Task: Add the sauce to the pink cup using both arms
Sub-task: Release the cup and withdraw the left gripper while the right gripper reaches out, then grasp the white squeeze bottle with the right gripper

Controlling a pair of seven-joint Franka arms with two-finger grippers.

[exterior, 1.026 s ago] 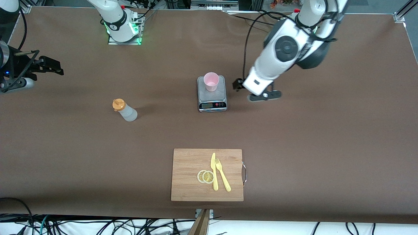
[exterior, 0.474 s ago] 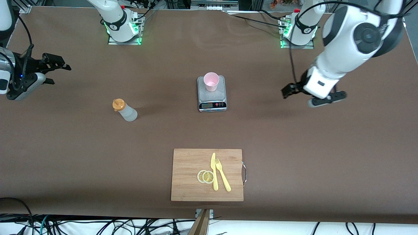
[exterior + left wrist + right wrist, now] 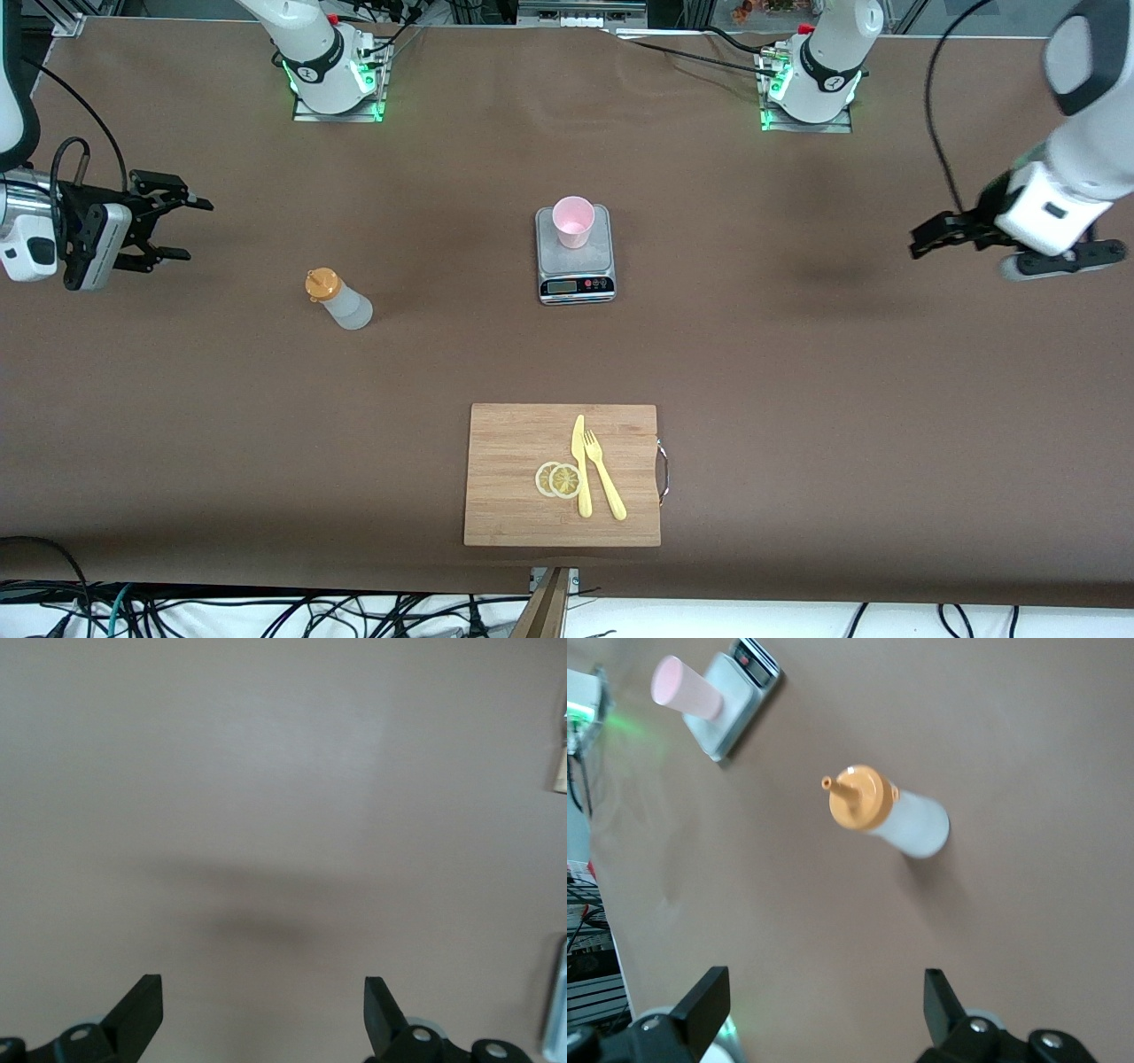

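Sauce point(image 3: 339, 300) untouched; left end effector point(image 3: 926, 237), right end effector point(image 3: 177, 229) agape, empty.

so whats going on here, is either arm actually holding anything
No, nothing is held. The sauce bottle stands alone on the table, and the pink cup sits on the scale. The right gripper hangs open over the table toward the right arm's end; the left gripper hangs open toward the left arm's end.

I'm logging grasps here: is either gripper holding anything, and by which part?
Nothing is held. The left gripper and the right gripper are both open over bare table; the sauce stands untouched.
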